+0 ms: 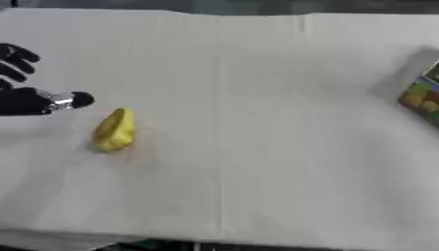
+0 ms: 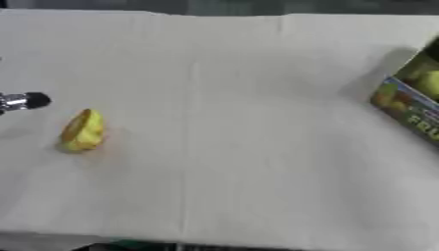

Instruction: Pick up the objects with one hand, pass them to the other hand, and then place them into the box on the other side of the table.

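— Since the near strip of the counter (image 1: 257, 196) shows only pale cloth, where do we start?

— We start with the yellow object (image 1: 114, 130), the first thing we meet going outward. It lies on the cloth in the left half, roughly midway between the near and far edges. We can only call it a small yellow, fruit-like shape.

— How does it lie?

— Its long axis runs near to far, tipped slightly, with the narrower end pointing away from us.

— And our left hand (image 1: 26, 98)?

— It sits just beyond and to the left of the object, close but apart, with cloth showing between them. The fingers are spread and lightly relaxed, the thumb pointing toward the object, and nothing is held in it. So the object lies to the right of that hand and a little nearer to us.

— What of the right hand?

— We see it in neither view, so the left is plainly the nearer one. We judge the pick falls to it: a short reach rightward and nearer, closing across the object's narrow width.

— And the target?

— The box (image 2: 411, 105) stands at the far right edge, well apart from the object, with a printed fruit pattern on its side. We judge the handover has to span the middle of the counter before anything goes in.
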